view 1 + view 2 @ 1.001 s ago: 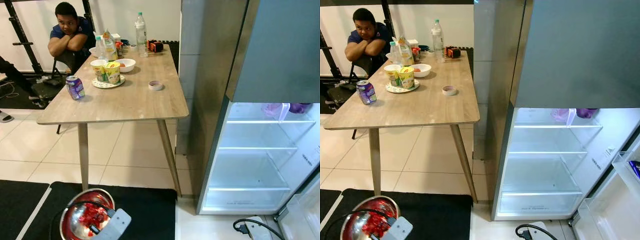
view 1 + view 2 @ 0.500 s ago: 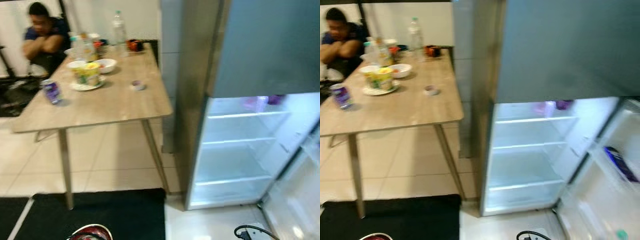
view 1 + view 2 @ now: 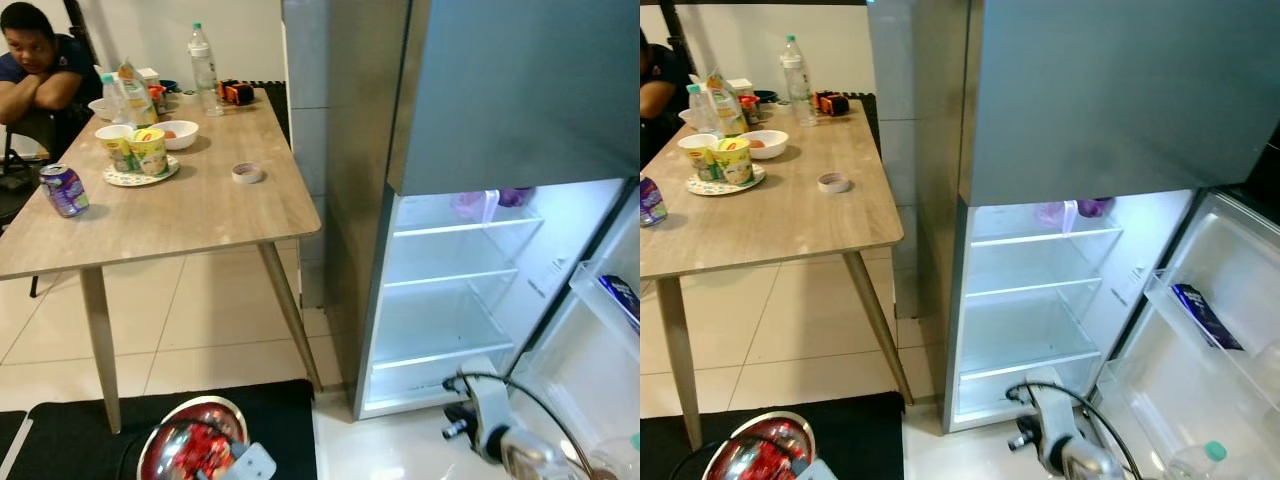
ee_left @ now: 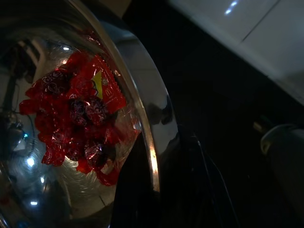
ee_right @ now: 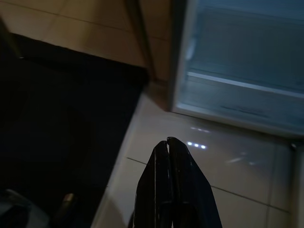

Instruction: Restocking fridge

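Note:
A steel bowl of red wrapped sweets hangs low in front of me over a black mat. My left gripper is shut on its rim, one finger inside and one outside. The fridge stands ahead to the right with its lower door swung open. Its lit lower compartment has bare glass shelves, with a purple thing on the top one. My right gripper is shut on nothing, low over the tiled floor before the fridge's bottom edge; its arm shows there too.
The open door's shelves hold a blue packet and a green-capped bottle. On the left a wooden table carries a purple can, cups on a plate, a water bottle and a tape roll. A person sits at its far end.
The camera has swung to the right, so the fridge and its open door fill more of the view. My right arm has come into view at the bottom.

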